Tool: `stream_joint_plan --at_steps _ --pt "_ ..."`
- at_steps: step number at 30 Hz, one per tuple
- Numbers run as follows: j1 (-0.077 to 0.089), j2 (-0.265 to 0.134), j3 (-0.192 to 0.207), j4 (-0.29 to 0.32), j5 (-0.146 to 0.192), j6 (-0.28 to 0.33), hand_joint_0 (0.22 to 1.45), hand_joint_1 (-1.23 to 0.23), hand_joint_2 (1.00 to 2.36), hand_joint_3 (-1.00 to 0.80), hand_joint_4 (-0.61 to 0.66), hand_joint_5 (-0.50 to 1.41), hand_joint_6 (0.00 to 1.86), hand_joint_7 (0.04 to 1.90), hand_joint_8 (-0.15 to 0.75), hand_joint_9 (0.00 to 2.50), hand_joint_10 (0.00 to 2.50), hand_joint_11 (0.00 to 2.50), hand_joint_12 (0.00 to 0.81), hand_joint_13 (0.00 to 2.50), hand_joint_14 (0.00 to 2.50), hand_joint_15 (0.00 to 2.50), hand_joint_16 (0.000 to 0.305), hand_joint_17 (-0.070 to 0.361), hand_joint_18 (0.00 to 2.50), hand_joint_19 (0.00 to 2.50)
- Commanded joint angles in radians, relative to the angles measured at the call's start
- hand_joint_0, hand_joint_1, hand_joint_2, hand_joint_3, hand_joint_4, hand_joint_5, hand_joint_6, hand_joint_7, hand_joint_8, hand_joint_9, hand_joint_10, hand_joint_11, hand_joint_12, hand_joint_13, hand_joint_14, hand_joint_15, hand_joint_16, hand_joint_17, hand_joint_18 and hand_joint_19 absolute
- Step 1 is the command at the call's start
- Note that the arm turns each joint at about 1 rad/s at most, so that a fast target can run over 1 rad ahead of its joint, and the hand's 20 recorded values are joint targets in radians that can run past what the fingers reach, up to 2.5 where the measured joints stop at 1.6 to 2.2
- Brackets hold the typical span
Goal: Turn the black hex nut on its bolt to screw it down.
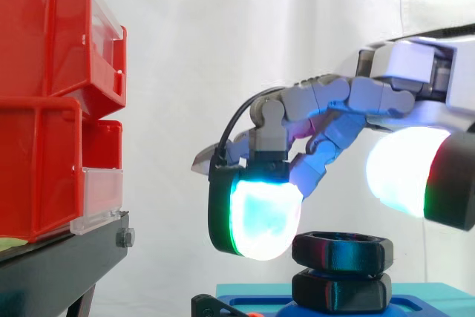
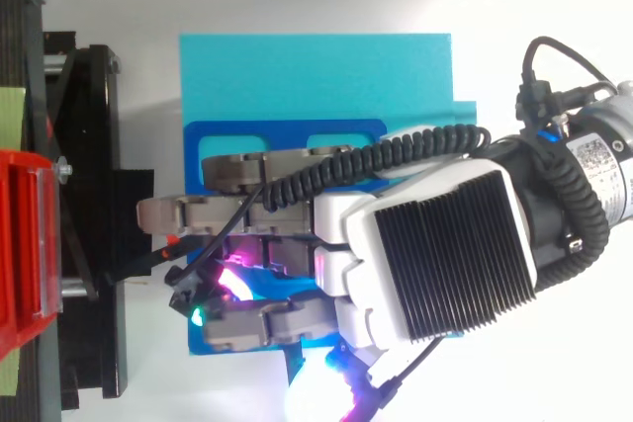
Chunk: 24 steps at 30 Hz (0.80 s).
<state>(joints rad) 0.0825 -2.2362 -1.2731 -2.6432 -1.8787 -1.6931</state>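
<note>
- hand (image 1: 334, 102) comes in from the right, hovering over the fixture, fingers stretched out and only loosely bent, closed on nothing
- black hex nut (image 1: 341, 250) sits up top of the stack, directly over a second black hex piece (image 1: 341, 291), on the teal plate (image 2: 316, 76)
- cyan-green fingertip pad (image 1: 260, 217) hangs just left of the nut, overlapping its left edge; contact can't be told
- white thumb pad (image 1: 404, 172) is above and right of the nut, clear of it
- red bins (image 1: 44, 42) on the black stand (image 1: 59, 265) stand well apart to the left
</note>
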Motion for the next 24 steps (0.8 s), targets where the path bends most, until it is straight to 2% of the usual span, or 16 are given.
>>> stream_joint_plan --at_steps 1,8,10,15,17,19,24 --pt "-0.001 0.000 -0.006 0.003 0.006 0.001 0.50 -0.13 1.00 -0.50 0.20 -0.02 0.51 1.19 0.208 0.96 0.00 0.00 0.321 0.51 0.00 0.00 0.048 0.108 0.56 0.56" --pt "-0.012 0.000 -0.006 0.005 0.006 0.000 0.50 -0.13 1.00 -0.50 0.21 -0.02 0.51 1.17 0.197 0.96 0.00 0.00 0.321 0.51 0.00 0.00 0.048 0.107 0.56 0.56" --pt "-0.021 0.000 -0.006 0.006 0.001 -0.004 0.51 -0.13 1.00 -0.50 0.20 -0.02 0.51 1.16 0.198 0.96 0.00 0.00 0.322 0.51 0.00 0.00 0.048 0.107 0.56 0.56" --pt "-0.023 -0.002 -0.009 0.011 0.000 -0.010 0.51 -0.13 1.00 -0.50 0.21 -0.02 0.51 1.16 0.197 0.96 0.00 0.00 0.321 0.51 0.00 0.00 0.048 0.107 0.55 0.57" --pt "-0.024 -0.016 -0.012 0.014 0.000 -0.011 0.50 -0.13 1.00 -0.50 0.21 -0.02 0.51 1.17 0.196 0.96 0.00 0.00 0.321 0.51 0.00 0.00 0.048 0.107 0.56 0.56" --pt "-0.030 -0.040 -0.012 0.039 -0.005 -0.011 0.51 -0.13 1.00 -0.50 0.19 -0.02 0.51 1.18 0.198 0.95 0.00 0.00 0.320 0.51 0.00 0.00 0.048 0.107 0.56 0.56" --pt "-0.030 -0.042 -0.012 0.080 -0.020 -0.010 0.51 -0.13 1.00 -0.50 0.15 -0.02 0.51 1.26 0.196 0.94 0.00 0.00 0.321 0.51 0.00 0.00 0.048 0.107 0.56 0.56"
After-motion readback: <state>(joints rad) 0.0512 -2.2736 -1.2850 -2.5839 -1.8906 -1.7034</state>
